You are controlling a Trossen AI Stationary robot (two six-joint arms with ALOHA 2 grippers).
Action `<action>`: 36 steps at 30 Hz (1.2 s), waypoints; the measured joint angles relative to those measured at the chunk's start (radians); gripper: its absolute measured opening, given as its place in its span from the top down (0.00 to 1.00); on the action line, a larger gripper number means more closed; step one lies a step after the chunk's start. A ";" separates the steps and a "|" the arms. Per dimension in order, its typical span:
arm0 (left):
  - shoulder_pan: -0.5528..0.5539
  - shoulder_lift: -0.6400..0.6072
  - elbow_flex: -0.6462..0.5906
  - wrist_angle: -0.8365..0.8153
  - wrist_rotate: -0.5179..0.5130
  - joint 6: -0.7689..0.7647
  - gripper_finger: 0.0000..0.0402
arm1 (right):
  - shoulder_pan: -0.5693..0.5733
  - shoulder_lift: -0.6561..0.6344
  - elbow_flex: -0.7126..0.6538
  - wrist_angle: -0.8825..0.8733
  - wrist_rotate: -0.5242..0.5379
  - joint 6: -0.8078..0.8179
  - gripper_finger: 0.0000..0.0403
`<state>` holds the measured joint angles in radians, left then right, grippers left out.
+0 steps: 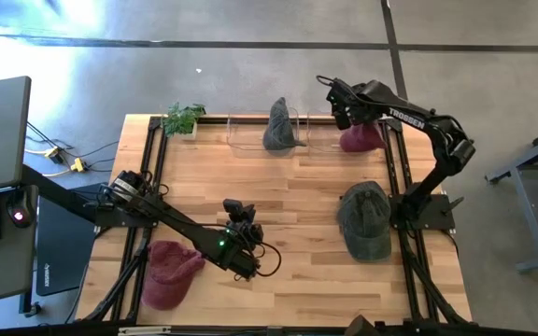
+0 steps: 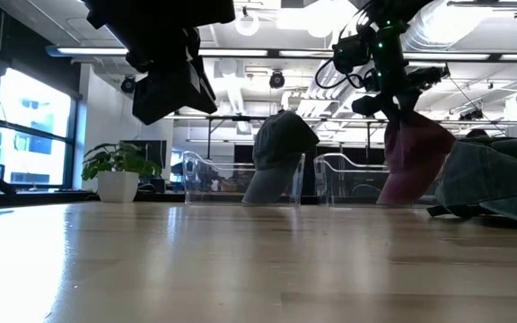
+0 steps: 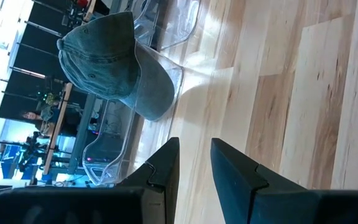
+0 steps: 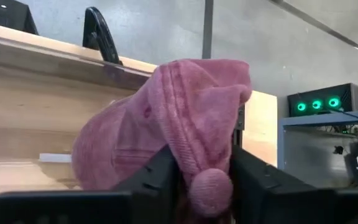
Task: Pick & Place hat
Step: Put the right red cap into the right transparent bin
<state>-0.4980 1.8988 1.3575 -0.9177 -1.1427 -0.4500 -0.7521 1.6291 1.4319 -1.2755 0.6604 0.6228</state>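
Fuzzy pink cloth hat (image 4: 166,118), faded denim cap (image 3: 114,65), clear glossy plastic stand (image 1: 250,133), smooth pale wood table (image 1: 297,187)

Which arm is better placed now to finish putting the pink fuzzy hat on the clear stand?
The right: its gripper has the pink fuzzy hat between its fingers at the clear stand. The left gripper waits mid-table.

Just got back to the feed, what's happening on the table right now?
The right end effector is at the table's far edge with a pink hat between its fingers, at the clear stand there. A grey hat already sits on the neighbouring clear stand. The left end effector hangs over the near middle of the table, holding nothing. A second pink hat and a grey-green cap lie on the wood.
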 joint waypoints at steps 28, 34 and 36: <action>0.000 0.000 0.001 -0.001 0.007 -0.001 0.79 | 0.165 -0.056 -0.184 0.377 -0.406 -0.314 0.98; 0.000 0.000 0.001 -0.001 0.008 -0.001 0.79 | 0.140 0.042 -0.259 0.474 -0.395 -0.310 0.97; 0.000 0.000 0.001 -0.001 0.008 -0.001 0.79 | 0.133 0.076 -0.264 0.477 -0.374 -0.310 0.99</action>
<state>-0.4980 1.8988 1.3582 -0.9188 -1.1351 -0.4507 -0.6187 1.7051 1.1675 -0.7986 0.2864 0.3127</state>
